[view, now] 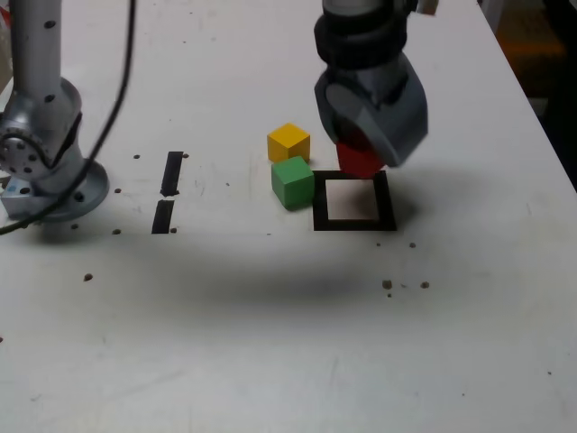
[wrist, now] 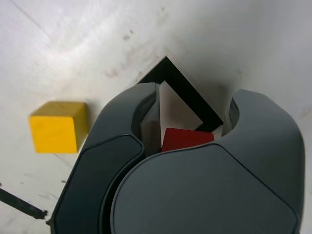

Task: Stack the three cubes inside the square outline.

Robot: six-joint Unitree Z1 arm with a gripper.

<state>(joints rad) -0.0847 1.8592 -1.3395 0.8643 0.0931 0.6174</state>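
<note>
Gripping red cube (view: 361,161) with gripper (wrist: 196,90), exterior view: green cube (view: 293,183) at square outline's (view: 354,225) 9 o'clock, yellow cube (view: 288,142) at 10

In the exterior view, the silvery metal arm base (view: 68,194) stands at nine o'clock, a pale grey tubular link (view: 38,50) rising from it past the frame. The grey-and-black wrist (view: 361,41) drops in near one o'clock, tipping the smooth grey plastic pincer (view: 363,155) downward. Its two curved fingers (wrist: 265,117) stand partly closed, tips apart.
</note>
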